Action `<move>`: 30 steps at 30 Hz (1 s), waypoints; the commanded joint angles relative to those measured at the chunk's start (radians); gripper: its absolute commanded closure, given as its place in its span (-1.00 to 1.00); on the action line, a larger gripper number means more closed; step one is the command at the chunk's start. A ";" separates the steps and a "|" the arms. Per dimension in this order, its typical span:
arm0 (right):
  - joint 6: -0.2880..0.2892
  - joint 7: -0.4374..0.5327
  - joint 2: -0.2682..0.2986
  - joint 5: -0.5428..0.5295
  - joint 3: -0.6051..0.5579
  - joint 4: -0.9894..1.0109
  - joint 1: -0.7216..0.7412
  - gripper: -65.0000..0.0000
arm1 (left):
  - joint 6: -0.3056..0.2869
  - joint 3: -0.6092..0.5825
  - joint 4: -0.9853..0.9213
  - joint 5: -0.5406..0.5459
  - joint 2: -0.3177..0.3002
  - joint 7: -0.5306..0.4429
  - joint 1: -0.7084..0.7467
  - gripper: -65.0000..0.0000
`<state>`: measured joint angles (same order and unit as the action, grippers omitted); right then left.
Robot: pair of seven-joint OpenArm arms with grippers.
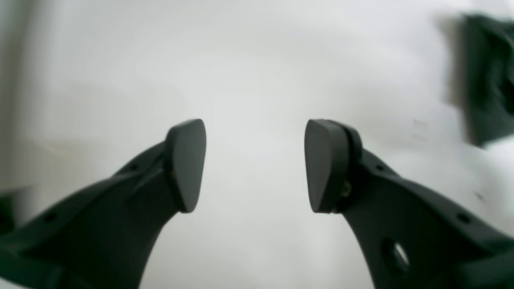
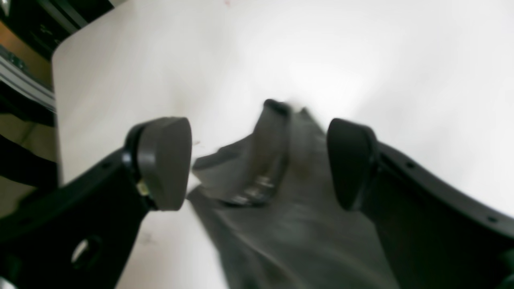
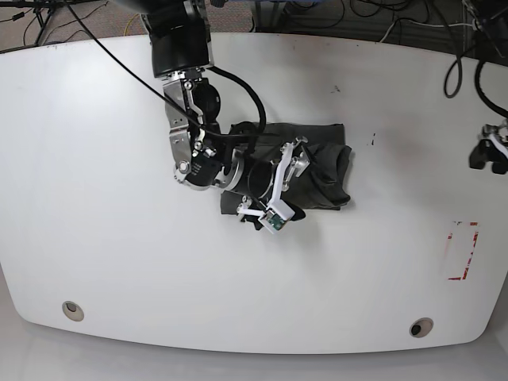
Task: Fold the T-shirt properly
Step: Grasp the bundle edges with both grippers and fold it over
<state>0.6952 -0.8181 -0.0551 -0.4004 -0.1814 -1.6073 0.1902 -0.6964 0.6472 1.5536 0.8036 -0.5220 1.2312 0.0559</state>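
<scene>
1. T-shirt (image 3: pixel 321 163): dark charcoal-grey cotton, already gathered into a compact, roughly rectangular bundle. It lies on the white oval table (image 3: pixel 95 238), a little toward the far edge from the middle, well clear of every edge.
2. Long axis of the bundle runs along the table's length, parallel to the far edge. One short end is rumpled, with a sleeve or collar fold bulging.
3. Right gripper (image 2: pixel 259 164) hangs directly over the bundle's other end. Its black jaws stand wide apart with nothing between the pads. In the right wrist view the grey cloth (image 2: pixel 289 224) lies beneath and between the pads, a folded flap pointing away from the camera.
4. Left gripper (image 1: pixel 255 164) sits off at the table's end, well apart from the shirt. Jaws parted and empty; only bare white surface between them, with a dark blurred shape at the frame's edge that I cannot identify.
5. Judgement: the right arm is much nearer, so any next pinch falls to it, at a slant onto the cloth below. Whether the fold is finished I cannot tell.
</scene>
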 commanded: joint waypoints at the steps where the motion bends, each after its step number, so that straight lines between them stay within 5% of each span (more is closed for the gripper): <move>1: -0.022 0.023 0.047 -0.015 0.009 -0.018 0.039 -0.47 | -0.002 -0.054 0.127 -0.031 0.030 -0.080 -0.014 -0.12; 11: -0.061 0.042 0.177 -0.015 0.009 -0.001 0.065 0.80 | -0.002 -0.373 0.336 -0.407 0.299 -0.187 -0.008 -0.12; 19: -0.064 0.177 0.222 -0.013 0.004 0.138 0.082 0.84 | -0.002 -0.496 0.331 -0.682 0.431 -0.308 0.019 0.31; 30: -0.045 0.429 0.286 -0.013 0.001 0.419 0.134 0.84 | -0.002 -0.619 0.233 -0.801 0.471 -0.330 0.020 0.32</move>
<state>0.6334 -0.4370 0.2111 -0.3973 -0.1844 -1.2011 0.2996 -0.7044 0.0311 1.8084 -0.0013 -0.0433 0.9169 0.0914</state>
